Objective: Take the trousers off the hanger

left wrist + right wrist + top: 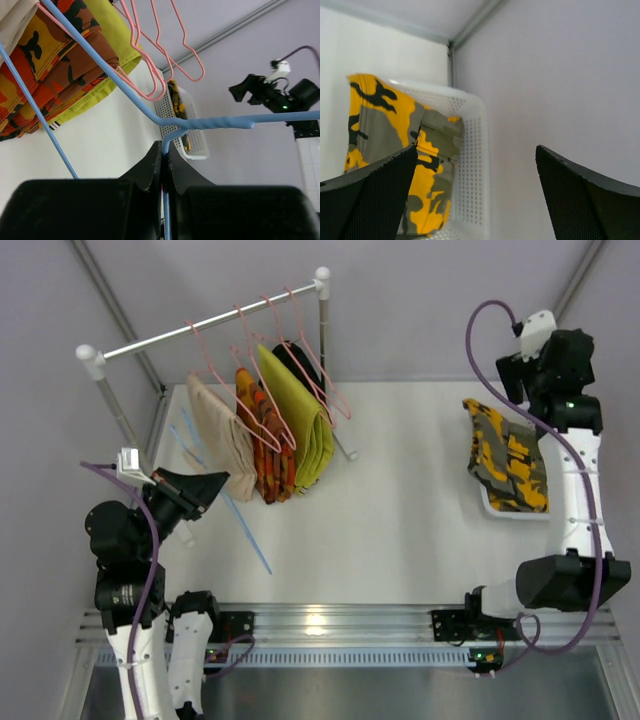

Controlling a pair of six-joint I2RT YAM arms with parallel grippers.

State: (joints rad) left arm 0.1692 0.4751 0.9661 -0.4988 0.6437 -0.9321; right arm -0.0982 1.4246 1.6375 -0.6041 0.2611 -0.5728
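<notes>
The camouflage trousers (510, 455) lie folded in a white basket (515, 512) at the right of the table, off the hanger. They also show in the right wrist view (380, 130) and, small, in the left wrist view (176, 100). The light-blue wire hanger (247, 530) is bare and slants over the table at the left. My left gripper (205, 485) is shut on its wire (215, 122), which runs between the fingertips (165, 150). My right gripper (515, 380) hovers above the basket's far end, open and empty (476, 148).
A clothes rail (200, 325) at the back left carries pink wire hangers (300, 350) with a beige garment (220, 435), an orange-red patterned one (270, 450) and a yellow-green one (300, 420). The basket (472, 150) stands close to the right wall.
</notes>
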